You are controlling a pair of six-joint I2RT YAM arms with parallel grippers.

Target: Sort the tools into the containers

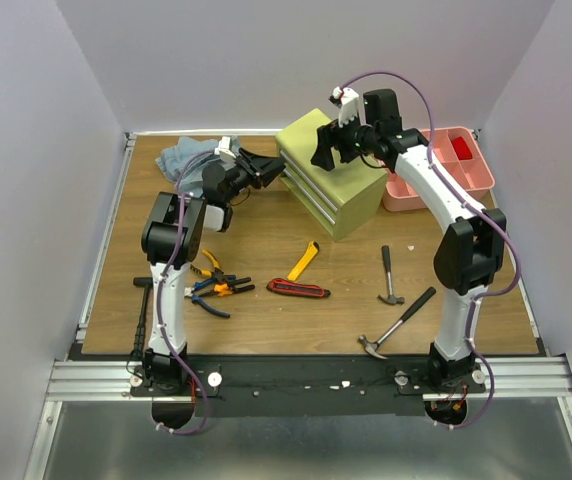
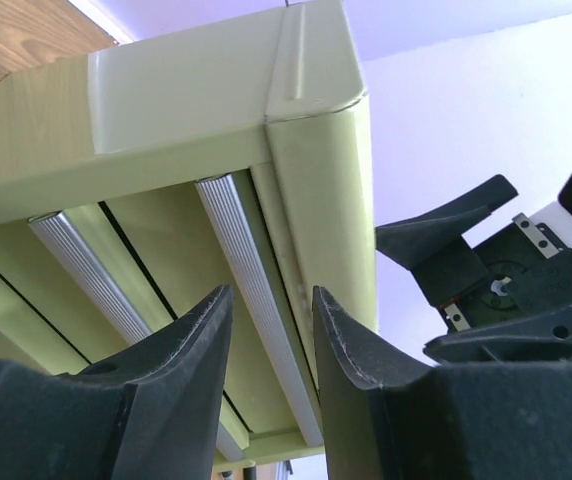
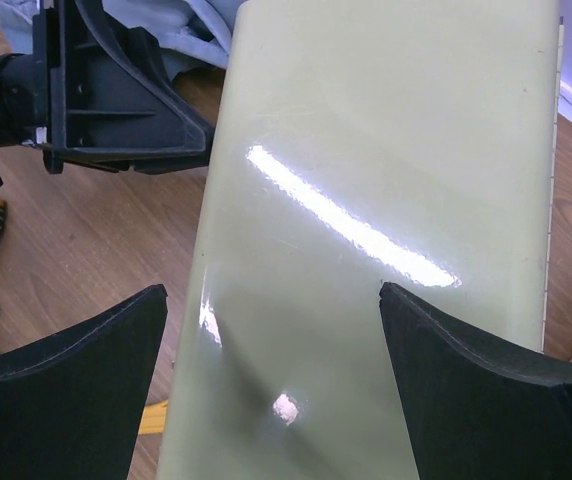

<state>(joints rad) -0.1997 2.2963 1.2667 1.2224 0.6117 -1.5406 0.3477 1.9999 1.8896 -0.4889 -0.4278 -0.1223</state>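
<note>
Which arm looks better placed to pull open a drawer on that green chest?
Probably left: the left gripper sits at the chest front, straddling a silver drawer edge. The right gripper hangs open above the chest's smooth top, with nothing to pull.

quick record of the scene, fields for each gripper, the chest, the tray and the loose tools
left gripper: open, at a silver drawer edge of the chest
right gripper: open, above the chest top
chest: drawers look shut
tray: pink, right of the chest
loose tools: on the table, a hammer, a second hammer, knife, red-black tool, pliers
</note>
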